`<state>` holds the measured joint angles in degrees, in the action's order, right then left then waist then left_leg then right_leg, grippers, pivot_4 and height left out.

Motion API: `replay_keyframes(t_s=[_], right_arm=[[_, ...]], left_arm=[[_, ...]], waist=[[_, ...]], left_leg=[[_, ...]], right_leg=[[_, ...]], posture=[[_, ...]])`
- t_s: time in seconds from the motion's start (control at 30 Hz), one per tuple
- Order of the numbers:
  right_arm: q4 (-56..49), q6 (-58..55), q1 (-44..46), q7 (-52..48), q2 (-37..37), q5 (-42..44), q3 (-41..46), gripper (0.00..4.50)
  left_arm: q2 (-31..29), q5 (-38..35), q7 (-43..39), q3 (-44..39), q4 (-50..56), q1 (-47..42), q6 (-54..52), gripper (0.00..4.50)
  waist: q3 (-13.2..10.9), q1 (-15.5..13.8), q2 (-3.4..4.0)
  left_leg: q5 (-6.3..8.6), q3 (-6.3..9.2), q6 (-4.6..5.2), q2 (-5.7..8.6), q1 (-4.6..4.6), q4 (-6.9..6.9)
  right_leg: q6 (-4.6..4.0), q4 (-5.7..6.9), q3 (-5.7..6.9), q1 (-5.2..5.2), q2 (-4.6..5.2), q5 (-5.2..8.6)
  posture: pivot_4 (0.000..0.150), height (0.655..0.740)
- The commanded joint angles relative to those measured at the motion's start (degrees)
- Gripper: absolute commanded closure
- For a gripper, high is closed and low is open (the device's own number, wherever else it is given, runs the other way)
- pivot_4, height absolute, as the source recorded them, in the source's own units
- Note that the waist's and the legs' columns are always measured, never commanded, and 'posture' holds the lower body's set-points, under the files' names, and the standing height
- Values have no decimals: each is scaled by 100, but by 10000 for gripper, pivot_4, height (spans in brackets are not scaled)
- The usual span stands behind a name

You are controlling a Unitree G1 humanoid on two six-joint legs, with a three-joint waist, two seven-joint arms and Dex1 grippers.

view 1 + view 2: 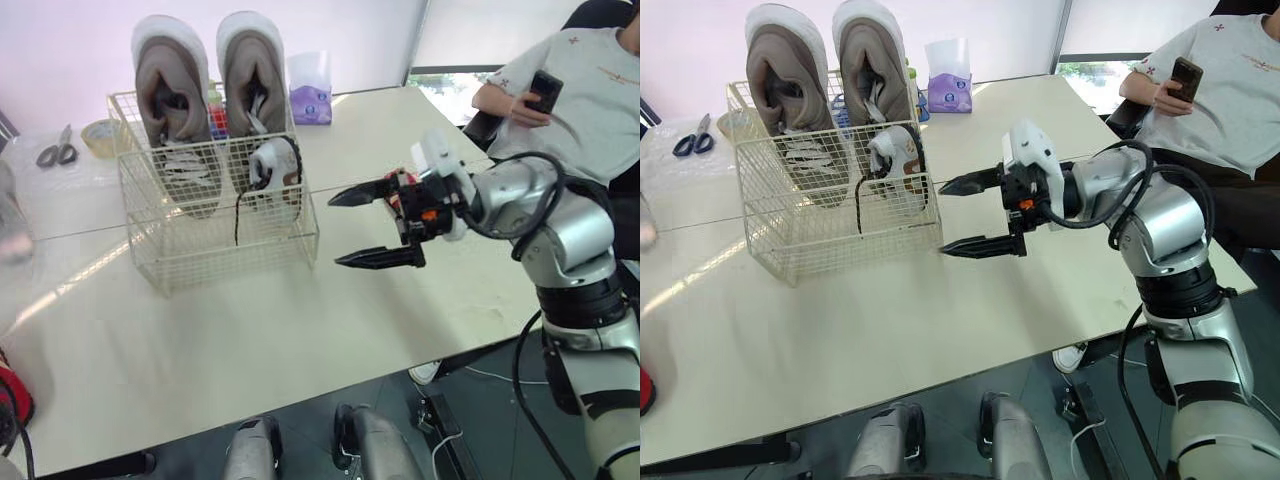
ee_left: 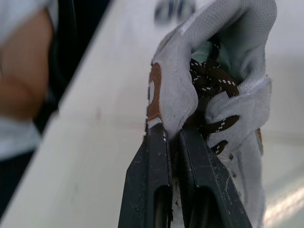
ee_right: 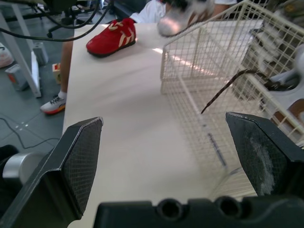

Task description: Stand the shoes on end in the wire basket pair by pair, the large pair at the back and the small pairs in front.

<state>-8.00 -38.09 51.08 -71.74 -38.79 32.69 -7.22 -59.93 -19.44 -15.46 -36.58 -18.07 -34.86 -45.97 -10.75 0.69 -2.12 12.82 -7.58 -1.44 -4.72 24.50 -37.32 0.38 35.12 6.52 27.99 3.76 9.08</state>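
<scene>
Nearest, the main worry is the left gripper (image 2: 172, 135): its two fingers are pressed together on the thin collar edge of a small white shoe (image 2: 228, 57) with brown laces. So narrow a pinch could let the shoe swing, twist or slip out on the way to the wire basket (image 1: 235, 255), so that it lands lying down rather than on end. The right gripper (image 1: 335, 231) hovers over the table (image 1: 250, 340) just beside the basket's right side. Its fingers are spread wide and hold nothing, and the forearm reaches in roughly level from the right with the fingers pointing toward the wire. A brown lace (image 1: 238, 210) dangles out through the front of the basket from the other small white shoe (image 1: 272, 170), which stands at the front right. An arm passing close could catch that lace and drag the shoe over, and a bump from the open fingers could shove the light basket along the table. Setting the held shoe down carelessly beside its partner might also knock that one flat. Behind it the large shoes (image 1: 170, 90) stand on end side by side at the back, tall above the rim and likely easy to topple. A red shoe (image 3: 111, 34) lies on the table well apart from the basket, not yet handled. Farthest off, a person (image 1: 590, 80) sits past the table's right corner.
</scene>
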Motion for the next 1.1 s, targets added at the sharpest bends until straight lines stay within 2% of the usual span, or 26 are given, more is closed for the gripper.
replay_keyframes(t_s=[0.03,0.13,0.2,0.37,0.5,0.67,0.8,0.97,1.1], right_arm=[[85,-224,261,179,-10,290,471,0],[341,-446,361,367,-3,413,682,0],[453,-472,383,395,-4,386,700,0],[1033,-252,531,274,2,84,560,0],[1190,-438,560,120,-36,151,541,0],[687,-1211,393,-22,-315,582,650,0],[185,-1693,182,247,-466,902,893,0],[-254,-2019,-54,670,-616,1150,1217,0],[-412,-2105,-143,1026,-592,1292,1441,0]], left_arm=[[499,-498,387,-1183,2014,200,-216,44701],[1358,-1326,603,-1993,4070,396,-324,44701],[1682,-1761,794,-2191,4767,385,-458,44701],[2269,-2516,1600,-1855,6138,447,-724,44701],[2919,-2538,2287,-944,6859,590,-612,44701],[3346,-1846,2423,122,6725,719,75,44701],[3618,-964,2131,1078,5954,806,1127,44701],[3979,-328,1848,1726,5094,864,2104,44701],[4187,140,1793,1919,4609,1205,2689,44701]], waist=[[0,0,-1],[2,4,-6],[3,-4,-10],[2,-8,-8],[3,-6,-8],[3,-15,-8],[3,-16,-8],[2,-19,-9],[2,-11,-9]], left_leg=[[0,-5,1,1,0,-1],[0,-11,1,2,-3,1],[-1,-1,0,-2,-8,-3],[5,7,-18,-3,-93,-2],[7,21,-22,2,-119,-5],[6,34,-21,4,-116,-13],[1,35,-12,5,-113,1],[1,35,-10,4,-106,5],[6,34,-19,4,-107,5]], right_leg=[[2,4,-3,0,0,-12],[-3,4,-3,-5,-7,-17],[-3,7,0,-15,-17,-17],[8,7,0,-96,-21,-2],[-12,-13,2,-132,-24,8],[-11,-15,0,-141,-31,8],[-4,-15,-1,-133,-35,10],[-1,-16,-1,-125,-36,12],[-4,-23,-2,-125,-33,14]], posture=[[1500,7400],[1500,7400],[1500,7400],[1500,7400],[1500,7400],[1500,7400],[1500,7400],[1500,7400],[1500,7400]])
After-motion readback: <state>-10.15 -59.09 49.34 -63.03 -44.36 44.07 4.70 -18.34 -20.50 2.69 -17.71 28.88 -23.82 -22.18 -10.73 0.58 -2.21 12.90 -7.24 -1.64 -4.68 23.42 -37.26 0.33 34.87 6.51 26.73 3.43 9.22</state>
